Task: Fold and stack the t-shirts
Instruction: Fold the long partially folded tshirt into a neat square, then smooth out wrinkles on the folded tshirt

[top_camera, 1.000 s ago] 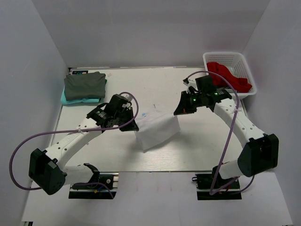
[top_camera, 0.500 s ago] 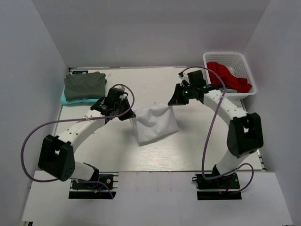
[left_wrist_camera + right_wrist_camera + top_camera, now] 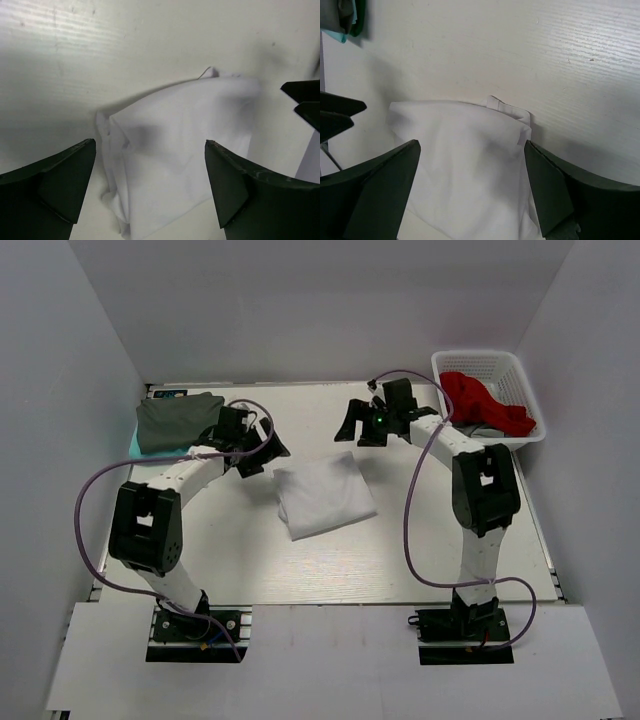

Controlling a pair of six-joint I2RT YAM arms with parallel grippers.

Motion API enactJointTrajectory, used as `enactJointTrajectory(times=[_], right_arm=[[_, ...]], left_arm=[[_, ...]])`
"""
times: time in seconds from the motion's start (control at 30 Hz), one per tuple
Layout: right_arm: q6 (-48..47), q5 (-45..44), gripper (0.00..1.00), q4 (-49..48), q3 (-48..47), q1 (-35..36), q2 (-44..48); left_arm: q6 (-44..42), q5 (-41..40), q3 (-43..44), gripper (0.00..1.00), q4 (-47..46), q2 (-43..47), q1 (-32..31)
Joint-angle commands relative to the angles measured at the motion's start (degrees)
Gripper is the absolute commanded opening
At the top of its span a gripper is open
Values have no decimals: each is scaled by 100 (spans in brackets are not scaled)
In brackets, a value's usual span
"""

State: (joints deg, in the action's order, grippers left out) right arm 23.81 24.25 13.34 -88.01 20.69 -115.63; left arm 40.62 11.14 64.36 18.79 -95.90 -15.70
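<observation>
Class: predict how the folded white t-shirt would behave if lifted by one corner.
The white t-shirt would probably droop and unfold, since its layers lie soft and rumpled. It is likely light, being thin cloth. Pushed, it would probably bunch rather than slide.

Bright, even light falls from overhead: your top view shows the tabletop nearly washed out, with soft, short shadows. In your left wrist view the white t-shirt throws a grey shadow to its left, and the dark fingers of the left pincer look slightly soft. Your right wrist view keeps the tabletop grain sharp, dimming toward its right edge.
</observation>
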Motion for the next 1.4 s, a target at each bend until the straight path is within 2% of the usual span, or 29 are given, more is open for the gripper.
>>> enactJointTrajectory(times=[0.0,0.17,0.27,0.3,0.37,0.47,0.57,0.77,0.83,1.0,1.1,1.23,1.3,1.37], right_arm=[[-184,-86,90,-297,-130,-3,444],[-149,263,90,-552,870,23,1245],[44,677,90,-912,1258,76,1377],[123,747,90,-1139,1294,50,1368],[167,1062,90,-1255,1426,111,1307],[334,1353,90,-1957,1418,102,938],[493,1600,90,-2300,1129,93,202],[1029,1215,90,-2802,855,-3,-933],[1046,995,90,-2811,926,-29,-1005],[783,494,90,-2451,873,-38,-1031],[572,519,90,-2152,645,-30,-874],[159,546,90,-1643,232,32,-313],[97,485,90,-1694,414,67,-66],[71,449,90,-1774,844,128,497]], left_arm=[[-186,196,454,100,-138,334,6],[-327,731,131,100,-786,756,-117],[-152,2203,-150,100,-1481,512,-179],[-64,2365,-152,100,-1805,415,-179],[7,2516,-152,100,-1887,187,-179],[7,2568,-152,100,-1887,-314,-179],[7,2849,-99,100,-2001,-824,-38],[-309,2612,103,100,-1703,-1738,260],[-309,2613,174,100,-1651,-2072,418],[-248,3148,226,100,-2150,-2258,656],[-343,3211,444,100,-2091,-1978,709],[-844,2308,1130,100,-1309,-1442,656],[-951,1685,1421,100,-1001,-1020,586],[-1021,1602,1474,100,-947,-783,525]])
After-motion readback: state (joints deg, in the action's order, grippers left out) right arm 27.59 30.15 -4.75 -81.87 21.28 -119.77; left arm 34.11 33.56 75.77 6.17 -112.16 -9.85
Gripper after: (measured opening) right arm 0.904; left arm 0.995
